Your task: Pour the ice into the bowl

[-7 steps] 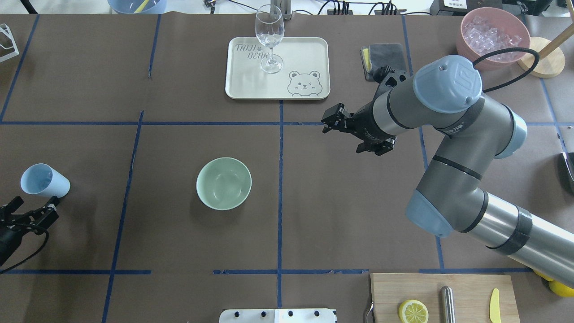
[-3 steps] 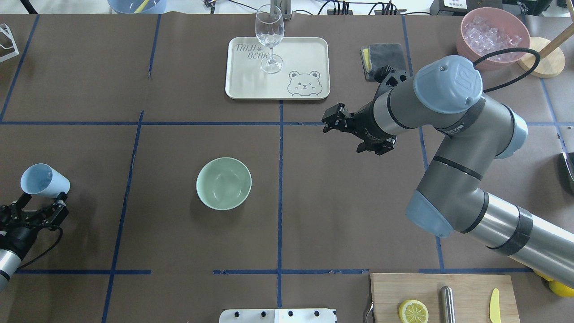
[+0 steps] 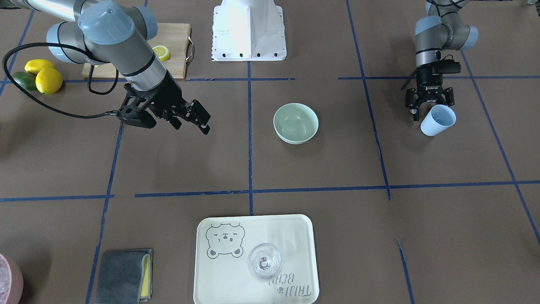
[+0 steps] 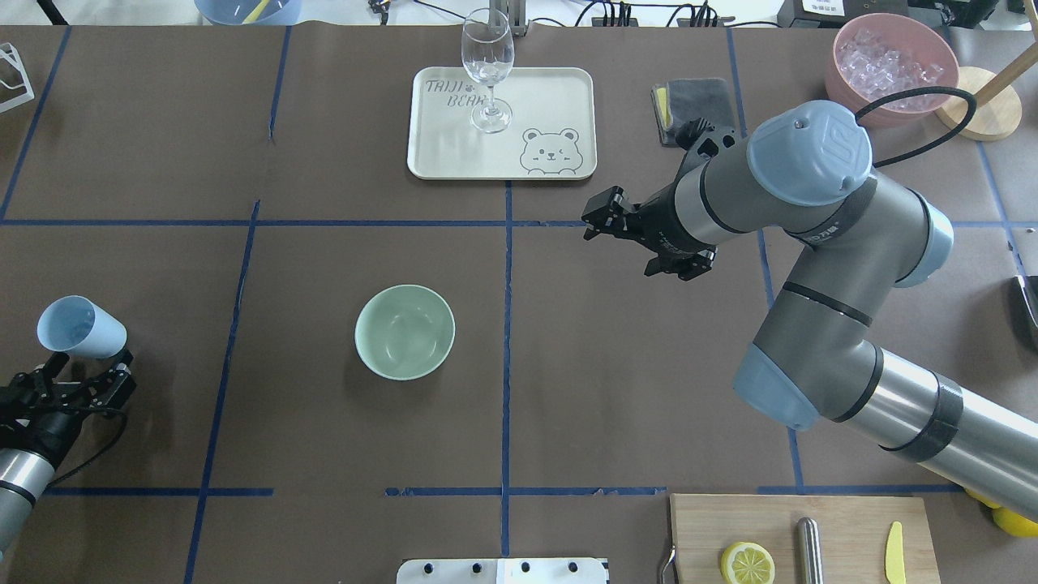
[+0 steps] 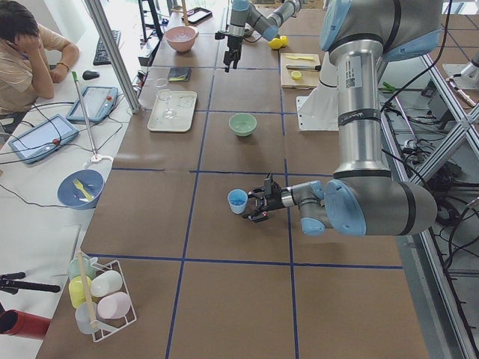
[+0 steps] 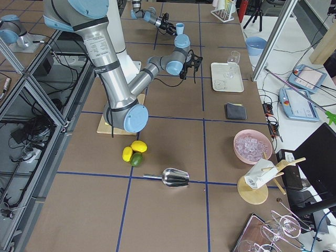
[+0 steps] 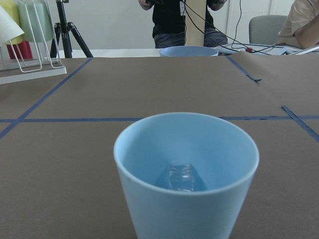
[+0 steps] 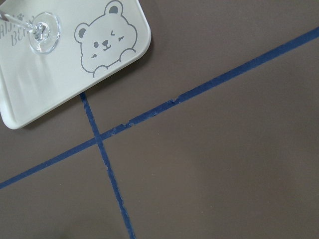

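The pale mint-green bowl (image 4: pixel 405 331) stands empty left of the table's middle and also shows in the front-facing view (image 3: pixel 295 123). A light blue cup (image 4: pixel 81 327) stands at the far left edge. In the left wrist view the blue cup (image 7: pixel 187 169) holds a few clear ice cubes (image 7: pixel 180 178). My left gripper (image 4: pixel 85 365) is open, right behind the cup's base, fingers apart on either side; it also shows in the front-facing view (image 3: pixel 429 106). My right gripper (image 4: pixel 590 225) hangs open and empty above the table, right of the bowl.
A cream bear tray (image 4: pixel 551 97) with a clear wine glass (image 4: pixel 487 65) sits at the far middle. A pink container of ice (image 4: pixel 892 65) and a grey cloth (image 4: pixel 697 101) are far right. A cutting board (image 4: pixel 799 531) with lemon lies near right.
My left gripper has moved down, closing in on the blue cup. The right arm, the bowl and the cup have not moved.
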Controlling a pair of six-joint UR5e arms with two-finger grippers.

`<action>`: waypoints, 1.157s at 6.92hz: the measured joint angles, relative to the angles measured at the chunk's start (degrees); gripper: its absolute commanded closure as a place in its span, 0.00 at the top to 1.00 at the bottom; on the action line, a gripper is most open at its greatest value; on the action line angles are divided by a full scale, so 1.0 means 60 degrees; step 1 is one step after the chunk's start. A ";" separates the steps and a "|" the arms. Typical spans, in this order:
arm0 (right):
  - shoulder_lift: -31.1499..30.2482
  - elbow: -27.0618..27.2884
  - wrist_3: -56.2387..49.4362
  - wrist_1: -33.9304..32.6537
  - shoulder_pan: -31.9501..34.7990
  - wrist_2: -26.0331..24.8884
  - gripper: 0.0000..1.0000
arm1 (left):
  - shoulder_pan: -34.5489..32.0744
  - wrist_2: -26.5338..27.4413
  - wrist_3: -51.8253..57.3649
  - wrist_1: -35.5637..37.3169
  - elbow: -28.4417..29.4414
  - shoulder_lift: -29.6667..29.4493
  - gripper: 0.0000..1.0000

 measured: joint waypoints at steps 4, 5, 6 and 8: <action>0.0008 -0.0023 -0.0017 0.0000 0.0002 -0.0026 1.00 | -0.0601 -0.0005 0.0640 0.0033 0.0206 -0.0409 0.98; 0.0012 -0.0026 -0.0024 -0.0004 0.0014 -0.0026 1.00 | -0.0783 -0.0009 0.0785 0.0035 0.0335 -0.0601 0.97; 0.0015 -0.0029 -0.0028 -0.0010 0.0019 -0.0030 1.00 | -0.0966 -0.0016 0.0939 0.0033 0.0481 -0.0806 0.93; 0.0026 -0.0029 -0.0029 -0.0014 0.0033 -0.0040 1.00 | -0.1181 -0.0019 0.1054 0.0029 0.0641 -0.1006 0.88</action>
